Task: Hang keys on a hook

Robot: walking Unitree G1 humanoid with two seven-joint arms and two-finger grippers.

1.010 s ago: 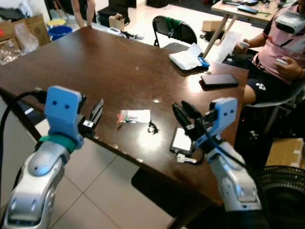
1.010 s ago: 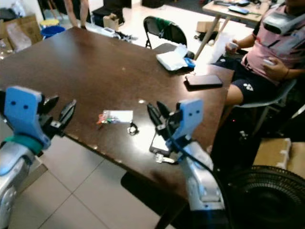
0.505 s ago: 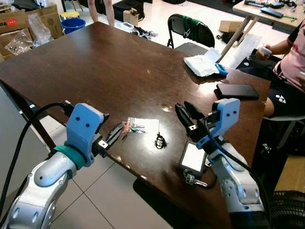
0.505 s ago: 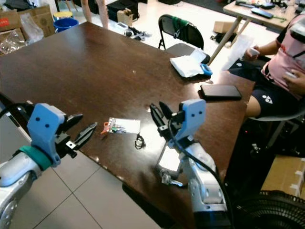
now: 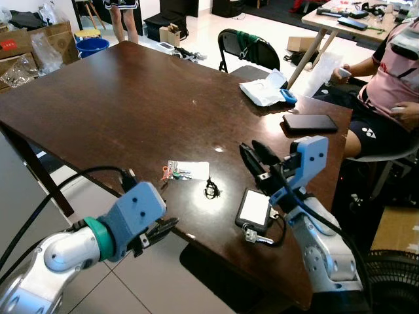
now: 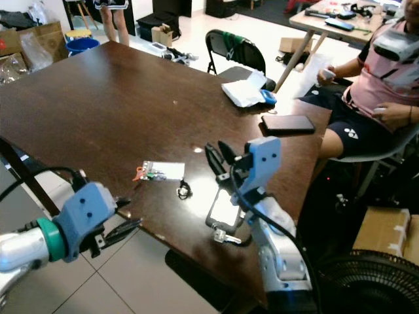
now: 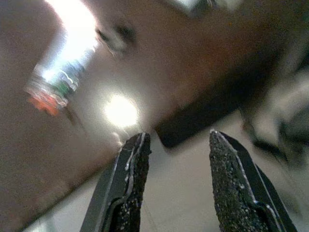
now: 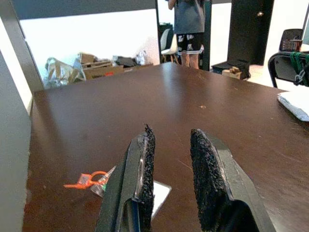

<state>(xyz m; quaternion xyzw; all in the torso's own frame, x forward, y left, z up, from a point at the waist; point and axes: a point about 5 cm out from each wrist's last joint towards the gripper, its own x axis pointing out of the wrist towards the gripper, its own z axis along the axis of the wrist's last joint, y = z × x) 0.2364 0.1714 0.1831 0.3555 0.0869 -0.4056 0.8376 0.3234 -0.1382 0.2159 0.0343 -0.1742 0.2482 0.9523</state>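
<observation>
the right gripper (image 5: pixel 252 154) hovers well above the dark wooden table (image 5: pixel 118 91), its 2 black fingers (image 8: pixel 145 169) slightly apart with nothing between them, pointed across the tabletop away from the robot. just under and beside its wrist lies a phone with a pale screen (image 5: pixel 253 209), and touching that phone's near end is a small bunch of metal keys (image 5: pixel 256 236), close to the table's near edge; these look like the likeliest thing to hang, and the gripper seems poised above them rather than reaching. a little to the gripper's left sits a small black ring or cord loop (image 5: pixel 210 191), and just beyond that a clear packet with an orange and green tag (image 5: pixel 183 171), which in the right wrist view lies ahead of and below the fingertips. further left and lower, the left gripper (image 5: pixel 160 230) hangs off the near edge of the table over the tiled floor, its 2 fingers (image 7: pixel 126 183) spread and empty, probably kept clear while the right arm works. well beyond the right gripper lie a second dark phone (image 5: pixel 309 122) and a white cloth bundle (image 5: pixel 262 87); a seated person (image 5: pixel 386 85) is at the table's far right. no hook can be made out, so the pickup looks not yet begun.
</observation>
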